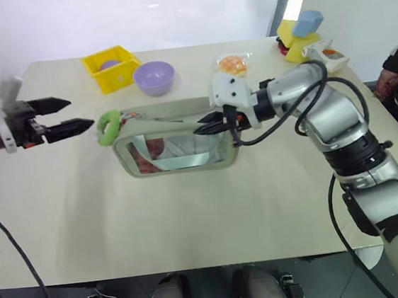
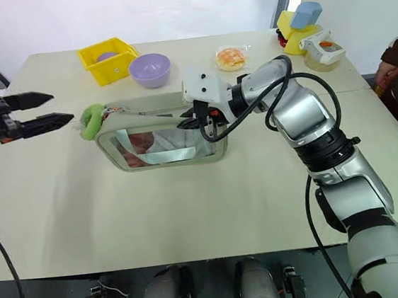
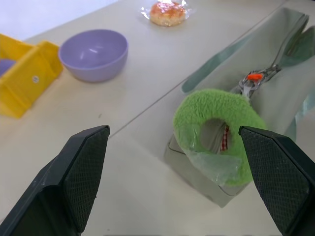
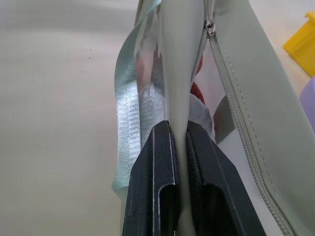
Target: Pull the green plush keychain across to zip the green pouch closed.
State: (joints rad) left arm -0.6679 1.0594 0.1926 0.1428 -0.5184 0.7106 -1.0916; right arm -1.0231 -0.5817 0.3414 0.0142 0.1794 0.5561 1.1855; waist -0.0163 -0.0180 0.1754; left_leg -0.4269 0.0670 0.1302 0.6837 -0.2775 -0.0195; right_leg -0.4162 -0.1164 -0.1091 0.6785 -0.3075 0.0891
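On the left, the left hand (image 1: 74, 114) hangs well above the tabletop (image 1: 191, 214) with its two black fingers spread wide, pointing level toward the middle of the scene. The keychain (image 1: 108, 126) sits right off its fingertips, a fuzzy lime ring at the left end of the pouch (image 1: 177, 148), close but not yet touched; in the left wrist view the ring lies between the two open fingers, nearer the right-hand one, with nothing gripped. The pouch stands on its long edge near the tabletop's centre, its long axis running left to right, so the zip line along its top leads from the keychain toward the right arm. At the pouch's right end the right hand (image 1: 207, 123) reaches in from the right, pointing left and tipped a little downward, its fingers pinched together on the pouch's pale green wall beside the zip, as the right wrist view shows. The left hand is plainly the nearer one to the keychain; I'd judge the next move needs it to close on the ring and draw it rightward along the top while the right hand steadies the pouch.
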